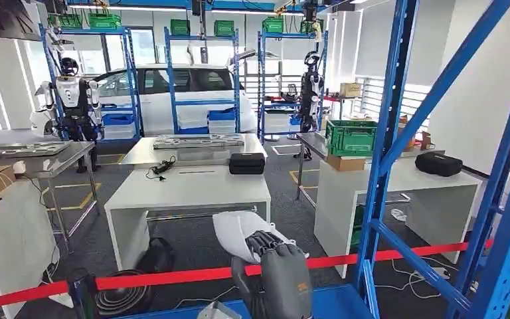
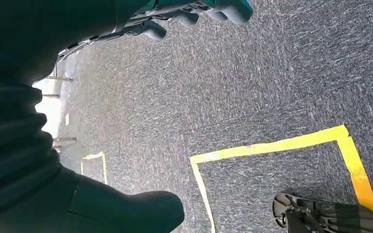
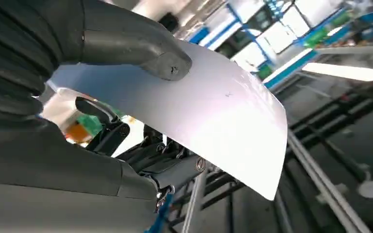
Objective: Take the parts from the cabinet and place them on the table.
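Observation:
My right hand (image 1: 275,266) is low in the middle of the head view and holds a white curved sheet part (image 1: 239,232) in front of the blue cabinet frame (image 1: 385,153). In the right wrist view the thumb (image 3: 141,48) presses on the white part (image 3: 213,111), with the dark fingers under it. A white table (image 1: 192,189) stands ahead, beyond a red barrier tape (image 1: 172,276). My left hand (image 2: 39,184) hangs over grey carpet, its fingers (image 2: 194,12) and thumb apart and nothing in it.
On the white table lie a black case (image 1: 247,163) and a black cable (image 1: 163,166). To the right, another white table carries a green crate (image 1: 350,137) and a black bag (image 1: 438,163). Blue racks, a white car and two standing robots are farther back.

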### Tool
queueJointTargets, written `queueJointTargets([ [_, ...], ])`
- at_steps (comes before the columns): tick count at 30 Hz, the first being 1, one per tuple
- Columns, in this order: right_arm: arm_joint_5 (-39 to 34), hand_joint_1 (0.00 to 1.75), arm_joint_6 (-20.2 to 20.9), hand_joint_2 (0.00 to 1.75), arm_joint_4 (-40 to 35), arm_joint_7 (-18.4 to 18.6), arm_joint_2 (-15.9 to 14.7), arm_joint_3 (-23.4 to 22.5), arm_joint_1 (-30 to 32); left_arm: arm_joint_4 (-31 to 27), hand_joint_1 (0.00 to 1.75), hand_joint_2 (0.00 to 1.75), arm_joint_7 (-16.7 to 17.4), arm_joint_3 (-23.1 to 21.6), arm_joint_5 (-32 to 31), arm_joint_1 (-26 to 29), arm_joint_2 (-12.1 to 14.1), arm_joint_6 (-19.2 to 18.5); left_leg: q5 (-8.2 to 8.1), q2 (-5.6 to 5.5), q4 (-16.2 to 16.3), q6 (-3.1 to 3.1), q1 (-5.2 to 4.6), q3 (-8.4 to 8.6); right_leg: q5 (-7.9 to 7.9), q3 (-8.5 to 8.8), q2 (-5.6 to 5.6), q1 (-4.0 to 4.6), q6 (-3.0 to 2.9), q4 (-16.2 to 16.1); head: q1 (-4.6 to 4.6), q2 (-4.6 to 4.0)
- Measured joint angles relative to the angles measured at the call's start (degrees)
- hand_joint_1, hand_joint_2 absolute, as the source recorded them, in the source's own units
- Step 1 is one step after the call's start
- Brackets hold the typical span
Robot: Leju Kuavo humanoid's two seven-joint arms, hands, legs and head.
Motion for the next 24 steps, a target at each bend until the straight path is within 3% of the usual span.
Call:
queueJointTargets([
  [10, -0.35, 1.75, -0.11, 1.75, -1.16, -0.22, -0.15, 1.36, 0.1, 0.0, 0.0, 1.75, -0.02, 0.13, 0.0, 0.03, 0.0, 0.0, 0.0, 0.0, 0.0, -0.01, 0.01, -0.01, 0.0, -0.01, -0.01, 0.01, -0.01, 0.01, 0.0, 0.0],
  [15, -0.94, 1.75, -0.72, 1.75, -1.34, -2.43, -0.63, 2.28, 0.55, 0.0, 0.0, 1.75, -0.17, 0.15, -0.02, 0.0, 0.0, -0.44, 0.0, 0.0, 0.0, -0.01, 0.0, -0.01, -0.01, -0.01, 0.0, 0.01, -0.01, 0.0, 0.0, 0.0],
  [24, 0.0, 1.75, 0.66, 1.75, -1.47, -1.42, -1.24, 2.98, 1.93, 0.0, 0.0, 1.75, -0.42, 0.39, -0.02, 0.02, 0.0, -0.44, 0.0, 0.0, 0.0, -0.01, 0.0, 0.0, 0.0, 0.01, -0.01, 0.01, -0.01, 0.0, 0.0, 0.0],
])
